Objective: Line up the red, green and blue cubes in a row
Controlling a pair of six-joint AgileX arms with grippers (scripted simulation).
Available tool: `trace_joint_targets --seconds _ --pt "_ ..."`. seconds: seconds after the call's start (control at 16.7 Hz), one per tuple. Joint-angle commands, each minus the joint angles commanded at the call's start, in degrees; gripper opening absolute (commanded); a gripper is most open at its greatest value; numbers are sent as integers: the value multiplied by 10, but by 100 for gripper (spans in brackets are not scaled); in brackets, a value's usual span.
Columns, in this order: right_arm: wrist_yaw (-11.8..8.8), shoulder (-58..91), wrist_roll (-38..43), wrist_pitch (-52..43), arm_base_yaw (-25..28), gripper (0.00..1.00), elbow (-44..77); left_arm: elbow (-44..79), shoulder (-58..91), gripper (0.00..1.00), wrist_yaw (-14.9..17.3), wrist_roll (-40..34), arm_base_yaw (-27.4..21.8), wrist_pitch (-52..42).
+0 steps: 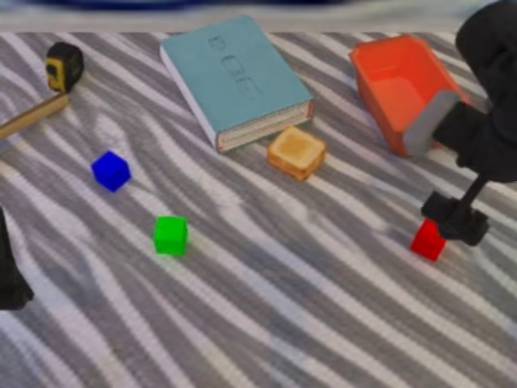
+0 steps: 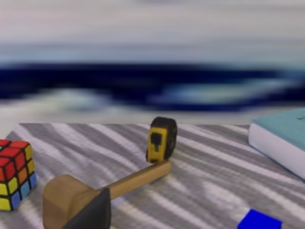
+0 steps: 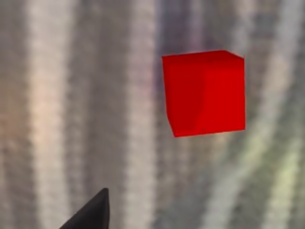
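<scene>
Cubes are scattered across the striped worktop: the blue cube [image 1: 111, 170] lies toward the left edge, the green cube [image 1: 170, 234] a little nearer the front and further in, and the red cube [image 1: 427, 240] well apart from both, near the right edge in front of the orange bin [image 1: 396, 85]. The right gripper [image 1: 455, 220] hangs just above and beside the red cube — nothing is held, and the cube sits free on the cloth in the right wrist view [image 3: 205, 93]. Whether the fingers are spread or closed cannot be told; only one dark fingertip [image 3: 93, 214] is seen there. The left gripper [image 1: 12, 279] is parked at the left edge.

The step in hand is judged to be the pick of the red cube. For a clean grasp, the gripper should be centred over the cube, squared to two flat faces, then lowered straight down — an off-centre descent could nudge it aside.
</scene>
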Motion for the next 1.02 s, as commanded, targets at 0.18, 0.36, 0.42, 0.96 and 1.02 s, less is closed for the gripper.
trace_joint_targets --seconds 0.18,0.36,0.42,0.96,1.02 --pt "-1 74 -25 -39 14 100 63 0 0 100 0 0 0 0" --pt "-1 100 -34 -52 18 100 85 0 0 100 0 0 0 0" --pt "-1 100 -34 -52 18 100 85 0 0 100 0 0 0 0" --pt "-1 138 -33 45 18 100 30 0 0 100 0 0 0 0" --pt "-1 149 -32 73 18 100 15 0 0 100 0 0 0 0"
